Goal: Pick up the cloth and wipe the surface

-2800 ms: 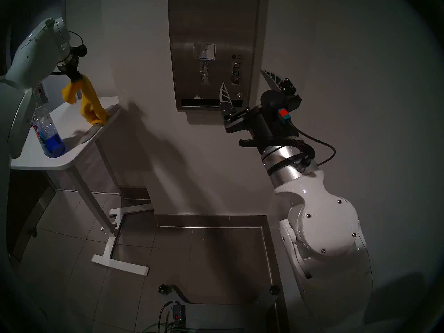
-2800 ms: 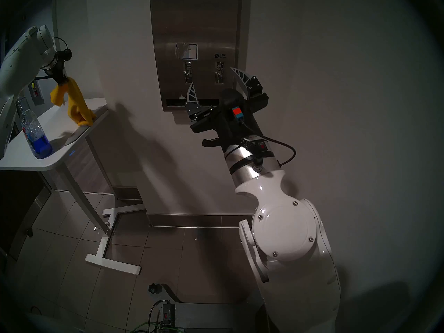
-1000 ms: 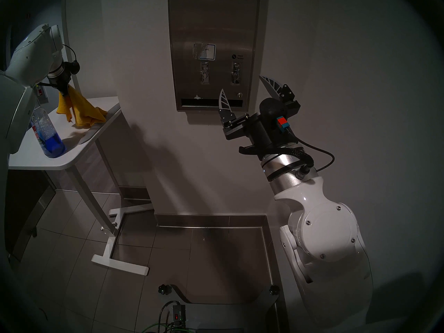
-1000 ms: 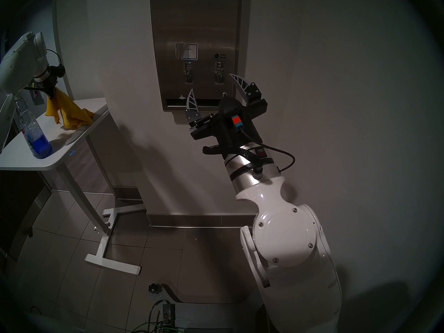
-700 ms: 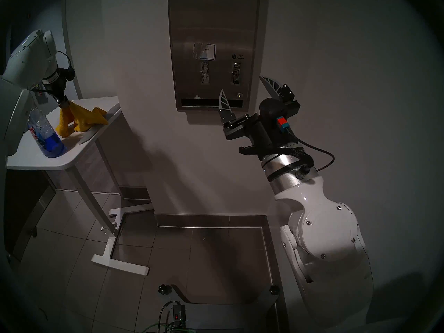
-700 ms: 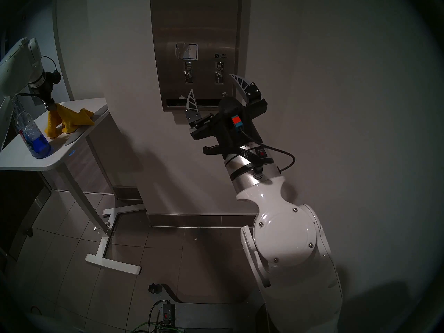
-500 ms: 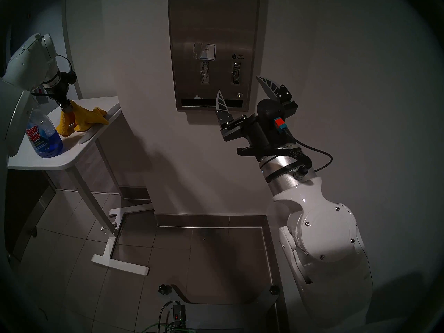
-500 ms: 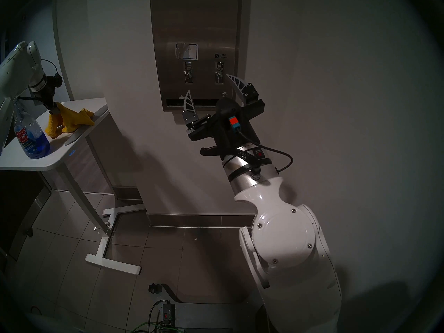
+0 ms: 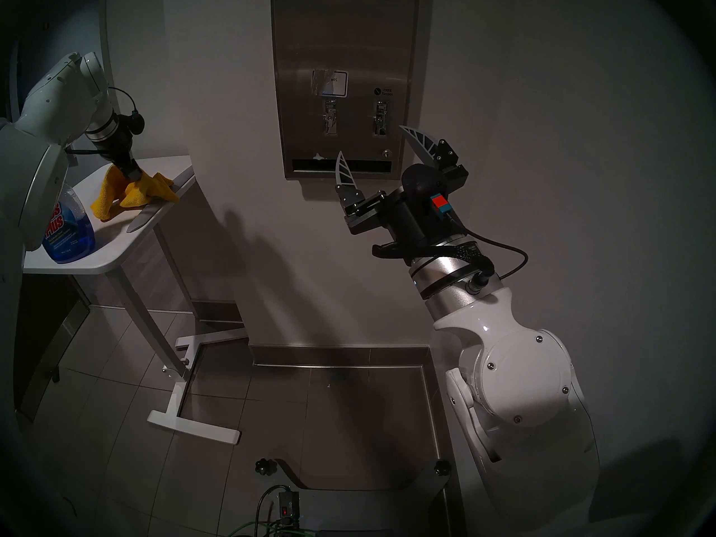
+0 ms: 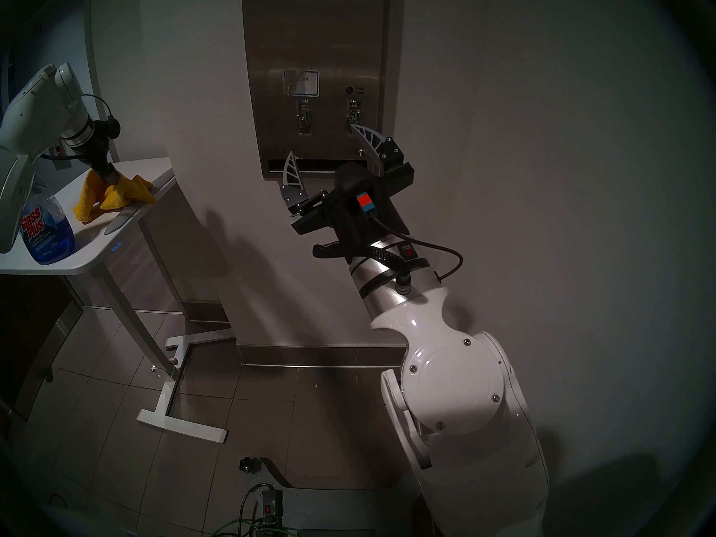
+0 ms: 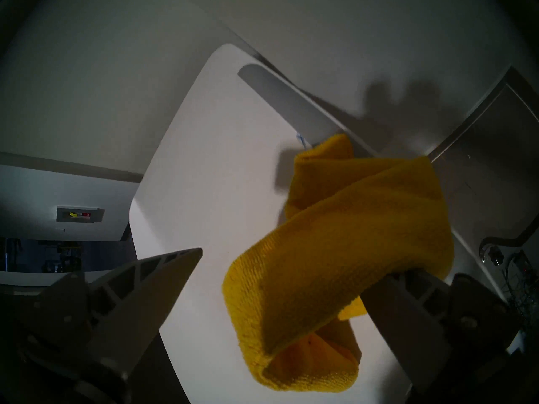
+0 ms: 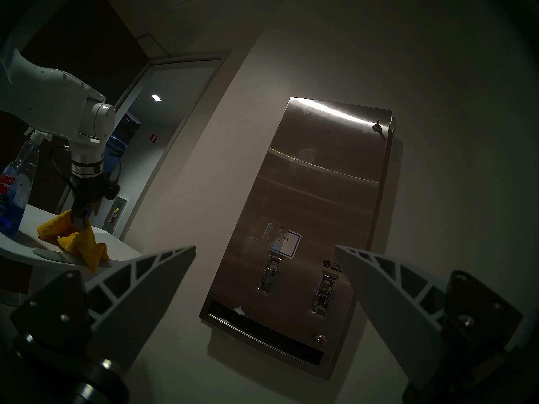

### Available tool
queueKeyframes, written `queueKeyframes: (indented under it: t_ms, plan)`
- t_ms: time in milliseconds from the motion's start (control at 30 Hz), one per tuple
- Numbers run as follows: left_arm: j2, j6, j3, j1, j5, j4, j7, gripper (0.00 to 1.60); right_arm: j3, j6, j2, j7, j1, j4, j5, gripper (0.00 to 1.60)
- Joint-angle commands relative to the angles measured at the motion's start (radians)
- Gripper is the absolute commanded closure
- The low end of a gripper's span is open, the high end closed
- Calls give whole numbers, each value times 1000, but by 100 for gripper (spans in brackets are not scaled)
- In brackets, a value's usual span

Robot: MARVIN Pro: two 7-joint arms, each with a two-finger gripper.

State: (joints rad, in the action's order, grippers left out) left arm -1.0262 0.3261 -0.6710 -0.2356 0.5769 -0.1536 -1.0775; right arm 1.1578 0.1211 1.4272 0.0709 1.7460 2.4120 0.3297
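The mustard-yellow cloth (image 9: 131, 193) lies crumpled on the white table (image 9: 116, 234) near its right edge, with one corner over the edge. My left gripper (image 9: 131, 172) is right above it. In the left wrist view the two fingers are wide apart, and a fold of the cloth (image 11: 335, 249) is draped over the right finger (image 11: 414, 307). The steel dispenser front (image 9: 345, 40) hangs on the wall, with its label (image 9: 329, 83) and dark slot (image 9: 310, 165). My right gripper (image 9: 371, 140) is open and empty in front of the dispenser's lower right part (image 12: 326, 176).
A spray bottle of blue liquid (image 9: 69, 230) stands on the table's near left, close to my left arm. The table's white legs (image 9: 174, 400) stand on the tiled floor. A doorway (image 12: 163, 117) opens behind the table.
My left gripper lowered the cloth onto the table, opened, then shifted a little right. The spray bottle turned so that its label faces me. My right arm moved very slightly left, in front of the dispenser's lower part.
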Motion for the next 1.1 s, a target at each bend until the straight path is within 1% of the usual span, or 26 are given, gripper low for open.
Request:
queueKeyframes:
  t_ms: [0,133,433,467,600,800,833,933,1000,1067]
  plan:
    - [-23,-2,3,-104,14,-70,33,0,11,4,0,-1,5,31,-4,0]
    - [-18,-6,12,-128,24,-69,38,0,21,7,-2,0,14,31,-6,0]
    - [31,-29,53,-150,79,-71,81,0,47,8,-10,7,32,31,-15,0]
    - [43,-36,64,-149,93,-69,95,0,54,8,-12,8,36,31,-19,0]
    - [61,-43,82,-140,111,-62,121,0,63,7,-14,12,39,31,-25,0]
    - [66,-50,103,-121,131,-53,153,0,65,6,-15,23,38,31,-37,0]
    - [65,-50,104,-119,131,-51,154,0,65,7,-15,25,38,31,-39,0]
    - [50,-42,78,-106,101,-37,142,0,68,6,-16,32,37,31,-45,0]
    - [43,-38,84,-89,107,-31,151,0,69,5,-15,37,32,31,-50,0]
    - [34,-33,59,-84,82,-22,137,0,70,4,-13,40,26,31,-52,0]
